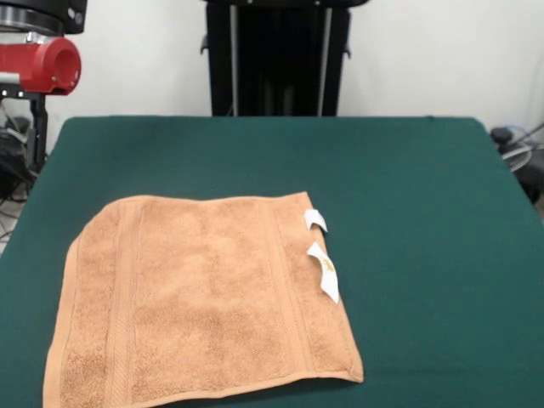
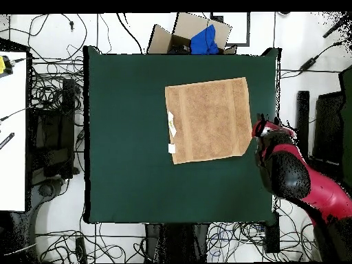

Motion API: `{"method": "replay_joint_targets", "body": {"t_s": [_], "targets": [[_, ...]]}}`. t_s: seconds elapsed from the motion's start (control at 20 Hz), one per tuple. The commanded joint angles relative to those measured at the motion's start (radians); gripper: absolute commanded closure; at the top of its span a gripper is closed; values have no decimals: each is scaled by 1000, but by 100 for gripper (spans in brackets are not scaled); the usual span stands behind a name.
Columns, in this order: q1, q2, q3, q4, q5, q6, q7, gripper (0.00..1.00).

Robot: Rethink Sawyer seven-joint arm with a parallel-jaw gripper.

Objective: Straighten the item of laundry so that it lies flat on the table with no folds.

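The orange-tan towel [image 1: 204,297] lies spread out on the green table [image 1: 425,195], in the near left part of the front view. Its border bands run along both sides, and two small white tags [image 1: 323,270] stick out from its right edge. Its far left corner looks rounded off. In the overhead view the towel [image 2: 208,120] lies toward the upper right of the table [image 2: 124,137]. The red and black arm [image 2: 282,165] hangs over the table's right edge, its end [image 2: 261,130] just beside the towel's rounded corner. The gripper itself is not clear there.
A red arm joint [image 1: 47,64] shows at the top left of the front view, and the black pedestal [image 1: 276,55] stands behind the table. A cardboard box with a blue thing in it [image 2: 199,36] sits past the table's top edge. Cables lie all around the table.
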Motion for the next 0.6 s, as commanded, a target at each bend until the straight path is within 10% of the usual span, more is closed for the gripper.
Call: {"method": "replay_joint_targets", "body": {"t_s": [0.05,0.6], "targets": [[29,-34,37,0,47,143,118,0],[37,-21,32,-17,37,154,93,0]]}}
